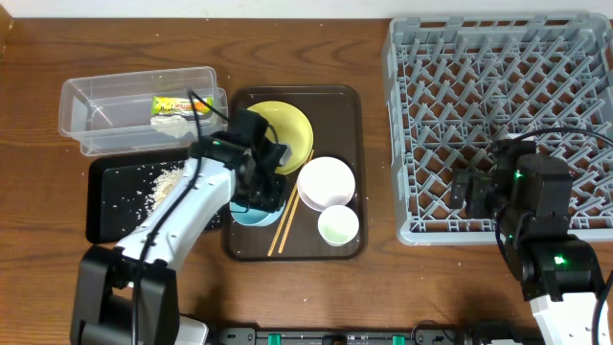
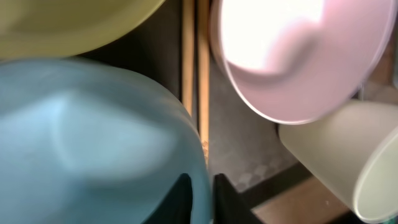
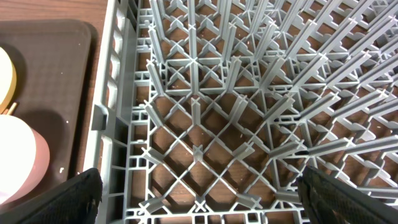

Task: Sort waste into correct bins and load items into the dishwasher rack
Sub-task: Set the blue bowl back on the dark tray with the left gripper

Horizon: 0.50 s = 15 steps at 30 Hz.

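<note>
The left fingers [image 2: 227,200] are pinched close on the rim of the blue bowl [image 2: 93,143], which sits on the brown tray [image 2: 249,149] beside the chopsticks [image 2: 194,62], while the right fingers [image 3: 345,198] hang wide apart and empty over the grey rack [image 3: 205,124].

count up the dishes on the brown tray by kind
plates: 1, the yellow plate
bowls: 2, the light blue bowl and the white bowl
cups: 1, the small white cup
chopsticks: 2, one pair
total: 6 pieces
</note>
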{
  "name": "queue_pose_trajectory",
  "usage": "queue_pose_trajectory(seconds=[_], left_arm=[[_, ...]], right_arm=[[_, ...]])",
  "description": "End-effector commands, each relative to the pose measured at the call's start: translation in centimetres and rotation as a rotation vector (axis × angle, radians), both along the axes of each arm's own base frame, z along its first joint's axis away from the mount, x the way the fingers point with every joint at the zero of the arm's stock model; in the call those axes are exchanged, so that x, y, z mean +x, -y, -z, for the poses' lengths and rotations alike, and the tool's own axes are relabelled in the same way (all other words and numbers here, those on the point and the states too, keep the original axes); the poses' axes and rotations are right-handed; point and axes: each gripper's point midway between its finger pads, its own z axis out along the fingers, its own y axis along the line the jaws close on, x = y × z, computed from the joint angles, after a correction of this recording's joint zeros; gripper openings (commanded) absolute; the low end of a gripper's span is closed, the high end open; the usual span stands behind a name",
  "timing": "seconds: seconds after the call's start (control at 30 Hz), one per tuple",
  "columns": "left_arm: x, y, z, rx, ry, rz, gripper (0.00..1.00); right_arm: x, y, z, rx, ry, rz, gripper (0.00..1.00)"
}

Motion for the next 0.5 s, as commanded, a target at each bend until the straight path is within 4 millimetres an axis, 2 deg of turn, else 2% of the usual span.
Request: queue_pose_trajectory(seconds=[0.0,0.13,0.33,0.47], left_arm=[[0.5,-1.0,0.7,0.073,0.014,-0.03,0.27],[0.8,-0.4,-0.4,0.041,0.021,-0.026,0.39],[1.1,2.9,-4.6,-0.171,0.068,0.011,0.5],[0.4,4.3,-5.3,-0.207,0.08,0.057,0.51]], right_arm=[[0.2,-0.2,-1.1,-0.005,0.028,-0.014,0.99],[0.2,-0.2,-1.1,-0.005,0.028,-0.015,0.99],[0.2,-0.2,-1.1,-0.005,0.028,-0.014,0.99],[0.2,-0.2,-1.1,-0.004,0.028,-0.015,0.99]])
